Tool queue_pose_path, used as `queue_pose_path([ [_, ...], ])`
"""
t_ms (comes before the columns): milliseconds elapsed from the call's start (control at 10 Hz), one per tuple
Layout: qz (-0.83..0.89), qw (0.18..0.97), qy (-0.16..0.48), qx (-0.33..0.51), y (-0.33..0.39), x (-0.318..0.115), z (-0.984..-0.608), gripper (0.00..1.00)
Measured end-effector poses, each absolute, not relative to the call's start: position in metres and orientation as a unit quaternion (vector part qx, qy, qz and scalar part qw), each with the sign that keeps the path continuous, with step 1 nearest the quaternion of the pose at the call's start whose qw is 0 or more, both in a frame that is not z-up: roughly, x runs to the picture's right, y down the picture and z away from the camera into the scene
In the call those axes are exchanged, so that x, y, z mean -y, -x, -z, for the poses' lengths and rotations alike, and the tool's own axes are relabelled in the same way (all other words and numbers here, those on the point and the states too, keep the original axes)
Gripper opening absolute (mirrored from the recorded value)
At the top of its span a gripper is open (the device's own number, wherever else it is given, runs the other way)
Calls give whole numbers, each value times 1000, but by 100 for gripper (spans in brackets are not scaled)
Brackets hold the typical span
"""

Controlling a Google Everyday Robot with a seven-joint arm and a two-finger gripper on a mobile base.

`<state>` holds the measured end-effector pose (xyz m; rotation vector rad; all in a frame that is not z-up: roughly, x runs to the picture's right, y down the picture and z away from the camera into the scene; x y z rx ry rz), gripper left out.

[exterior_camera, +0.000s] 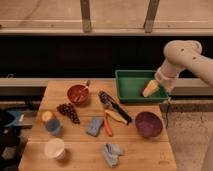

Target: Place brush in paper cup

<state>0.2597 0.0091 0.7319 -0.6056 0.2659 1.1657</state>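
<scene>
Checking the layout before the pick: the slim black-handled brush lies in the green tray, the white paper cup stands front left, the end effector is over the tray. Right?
Not quite. The camera view shows the slim black-handled brush on the wooden table, left of the green rectangular tray. The small white paper cup stands front left; the end effector is over the tray.

Setting: indoor robot test station, lab-like.
Wooden table laid with assorted props: green tray, purple bowl, paper cup, grapes. Window posts behind, speckled floor at right. Gripper of the white arm hangs over the tray, fingers apart.
</scene>
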Motion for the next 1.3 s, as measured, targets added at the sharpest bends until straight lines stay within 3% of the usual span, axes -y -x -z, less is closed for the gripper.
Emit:
queue_pose_path([
  [300,-465,830,303,-60,-197,4,-725,80],
  [700,-462,831,305,-57,-194,5,-724,80],
  [1300,-426,837,335,-73,-137,-21,-771,80],
])
